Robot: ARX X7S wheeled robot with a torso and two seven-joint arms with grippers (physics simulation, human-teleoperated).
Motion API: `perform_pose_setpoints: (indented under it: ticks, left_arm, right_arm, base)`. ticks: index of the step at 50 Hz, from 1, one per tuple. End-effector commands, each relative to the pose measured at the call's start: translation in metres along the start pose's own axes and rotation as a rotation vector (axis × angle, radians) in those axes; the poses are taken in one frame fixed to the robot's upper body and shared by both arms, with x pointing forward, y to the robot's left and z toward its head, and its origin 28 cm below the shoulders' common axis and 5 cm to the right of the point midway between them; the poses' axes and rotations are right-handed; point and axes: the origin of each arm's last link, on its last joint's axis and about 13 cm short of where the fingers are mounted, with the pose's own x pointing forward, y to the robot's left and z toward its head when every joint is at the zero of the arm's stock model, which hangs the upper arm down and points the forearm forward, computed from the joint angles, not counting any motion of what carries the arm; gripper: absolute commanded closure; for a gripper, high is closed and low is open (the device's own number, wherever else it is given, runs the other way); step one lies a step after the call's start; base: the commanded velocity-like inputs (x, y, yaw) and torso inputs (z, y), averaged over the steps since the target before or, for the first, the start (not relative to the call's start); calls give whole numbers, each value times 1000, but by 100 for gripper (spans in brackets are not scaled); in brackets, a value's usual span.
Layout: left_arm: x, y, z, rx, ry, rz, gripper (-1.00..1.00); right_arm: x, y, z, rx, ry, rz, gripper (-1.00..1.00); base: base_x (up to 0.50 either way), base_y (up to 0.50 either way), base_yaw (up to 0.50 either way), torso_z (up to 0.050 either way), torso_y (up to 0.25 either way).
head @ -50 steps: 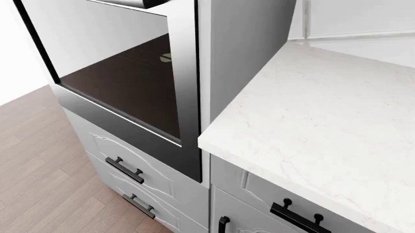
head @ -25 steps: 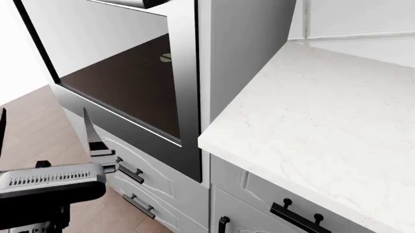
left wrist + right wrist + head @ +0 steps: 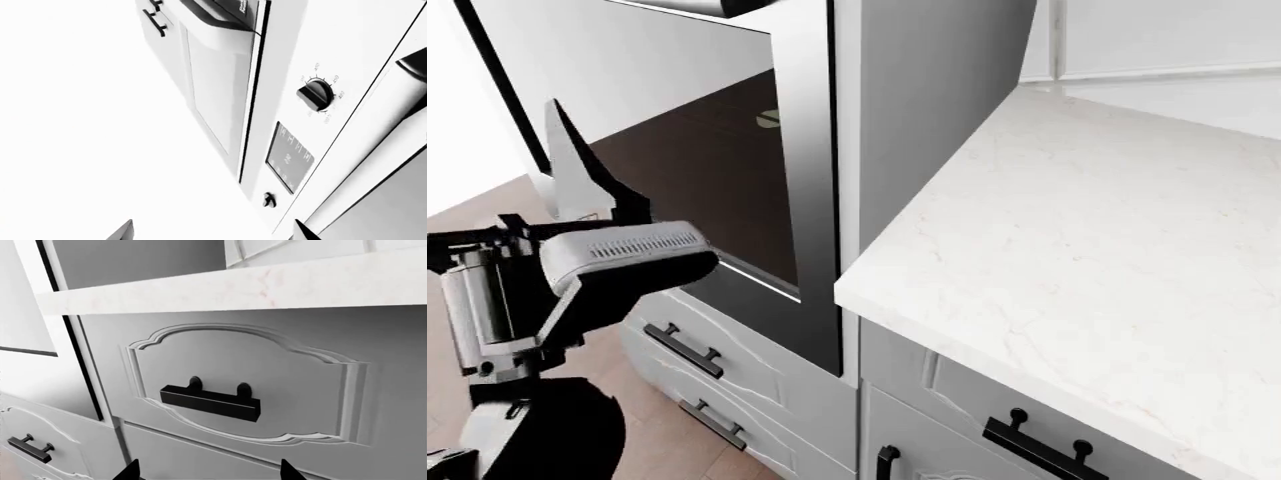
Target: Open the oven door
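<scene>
Now that my left gripper [image 3: 594, 190] is rising in front of the oven door [image 3: 714, 170], jaws spread and empty, I'm lining up; right gripper [image 3: 207, 471] hanging open, empty.

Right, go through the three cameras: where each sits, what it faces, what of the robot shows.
Head view: high up, looking down at the oven door and countertop; the left gripper shows.
Left wrist view: near that gripper, facing the oven's control knob; only fingertips show.
Right wrist view: low, facing a drawer handle; fingertips show.
Shared: head and right wrist views both see the countertop.
</scene>
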Motion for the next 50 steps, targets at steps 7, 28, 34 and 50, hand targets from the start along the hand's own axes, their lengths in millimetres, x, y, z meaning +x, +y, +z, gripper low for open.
perform_pose_setpoints:
  ticks: [7, 28, 34, 50]
  left_arm:
    - [20, -5, 4, 256, -115, 145, -100]
    - [37, -40, -4, 187, -109, 102, -100]
    - [41, -50, -9, 188, -115, 98, -100]
    - [47, -65, -23, 222, -112, 85, -100]
  right_arm:
    - [-1, 0, 1, 12, -4, 3, -100]
    - [1, 0, 0, 13, -7, 3, -100]
    - [1, 0, 0, 13, -7, 2, -100]
    - [1, 0, 1, 11, -11, 3, -100]
  base:
    - [0, 0, 0, 0, 0]
    - [0, 0, 0, 0, 0]
    - [0, 0, 0, 0, 0]
    - [0, 0, 0, 0, 0]
